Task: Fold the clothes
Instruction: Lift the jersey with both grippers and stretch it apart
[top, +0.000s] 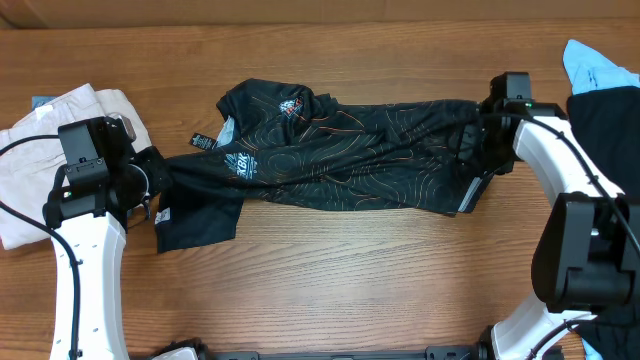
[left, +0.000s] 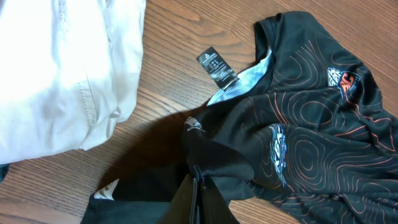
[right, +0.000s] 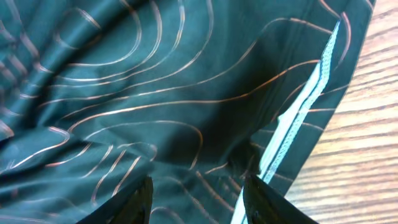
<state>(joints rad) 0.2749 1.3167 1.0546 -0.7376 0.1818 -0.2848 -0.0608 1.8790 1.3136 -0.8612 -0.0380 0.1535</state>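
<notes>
Left gripper (left: 196, 182) – fingers closed together, pinching a fold of the thin black sports garment with orange contour lines (top: 340, 150). The garment lies stretched across the wooden table (top: 350, 290), its left end at that gripper and its right end at the right gripper (right: 200, 190). Right fingers stand apart over the fabric – can't tell if they grip any of it. Folded beige trousers (top: 40, 150) lie just behind the left gripper.
</notes>
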